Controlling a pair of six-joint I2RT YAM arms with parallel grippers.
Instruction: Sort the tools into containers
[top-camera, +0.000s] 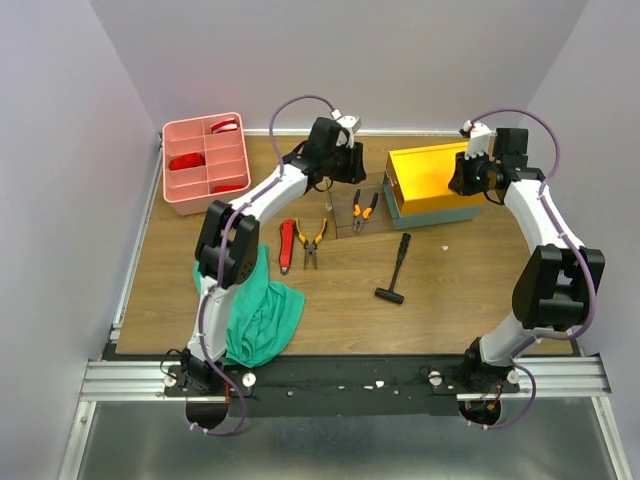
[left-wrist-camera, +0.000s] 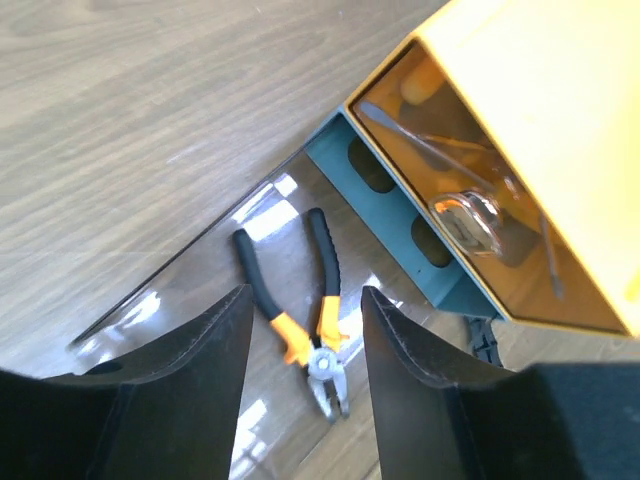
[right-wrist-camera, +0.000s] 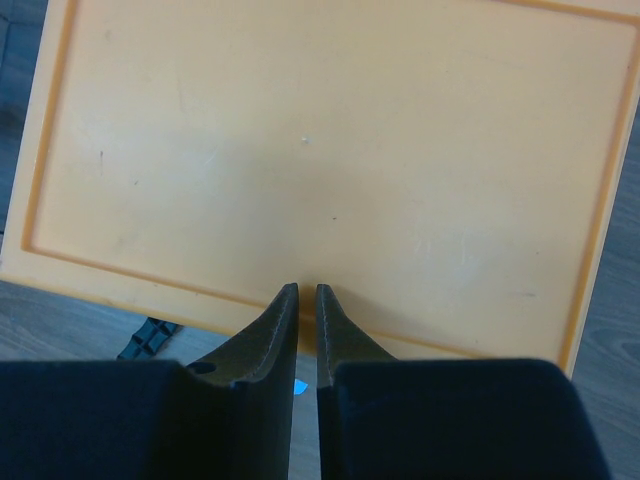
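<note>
Over at the far left stands the pink tray (top-camera: 172, 170), with red items in three of its compartments; what they are cannot be made out. Nearer, by the left arm's base, lies a green cloth (top-camera: 262, 312). To its right, on the wooden table (top-camera: 450, 290), a red utility knife and orange-handled pliers (top-camera: 312, 240) lie side by side. The left gripper (left-wrist-camera: 305, 295) hangs above the table with its fingers spread wide and empty. Directly below the gap a second pair of orange-and-black pliers (left-wrist-camera: 315, 320) rests on a clear sheet (left-wrist-camera: 200, 275) just left of the toolbox. A black hammer (top-camera: 397, 268) lies nearer, head toward the arms. The toolbox (top-camera: 435, 185), yellow on top with a grey-blue base, sits at the far right, and metal tools show through its open side. The right gripper (right-wrist-camera: 306, 290) hovers at the near edge of the yellow top, its fingers drawn almost together with only a thin slit between them and nothing visible in it.
</note>
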